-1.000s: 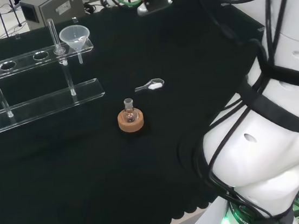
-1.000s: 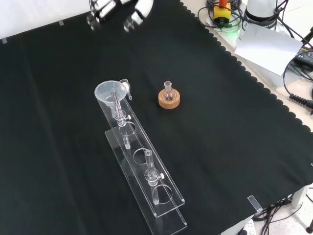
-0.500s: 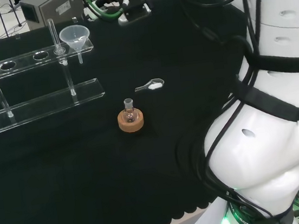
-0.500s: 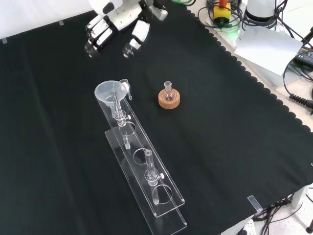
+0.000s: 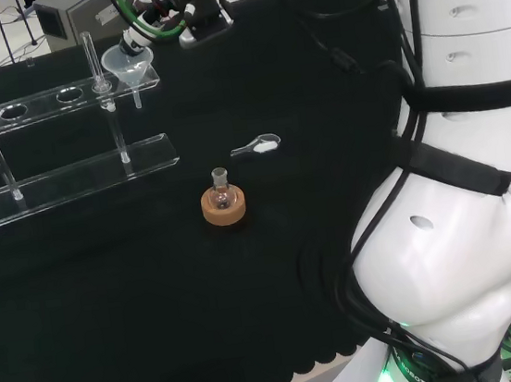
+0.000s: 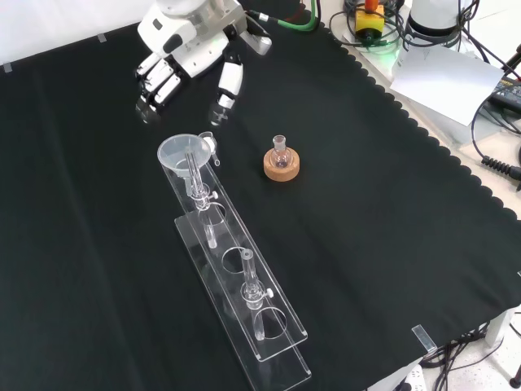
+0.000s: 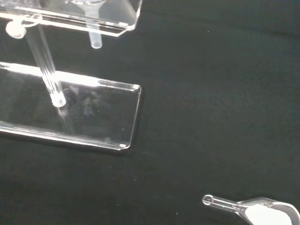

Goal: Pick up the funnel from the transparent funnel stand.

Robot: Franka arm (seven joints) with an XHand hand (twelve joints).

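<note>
A clear funnel [image 5: 128, 63] [image 6: 180, 151] sits in the end hole of the transparent stand [image 5: 68, 181] [image 6: 244, 301]. In the wrist view its stem [image 7: 96, 40] hangs under the stand's upper shelf, above the stand's base plate [image 7: 93, 122]. In the front view the hand [image 6: 184, 39] hovers just beyond the funnel, open, with fingers [image 6: 153, 81] and thumb [image 6: 225, 91] spread and pointing down at it. They hold nothing. In the head view the hand [image 5: 136, 38] is just above and behind the funnel's rim.
A small flask on a cork ring [image 5: 223, 200] [image 6: 282, 161] stands near the funnel end of the stand. A clear scoop with white powder [image 5: 260, 144] [image 7: 255, 211] lies beside it. The arm's white links [image 5: 477, 173] stand at the head view's right. Papers and cables [image 6: 448, 65] lie past the cloth's scalloped edge.
The hand has come down from the front view's top edge towards the funnel, and leftward in the head view. Funnel, stand, flask and scoop have not moved.
</note>
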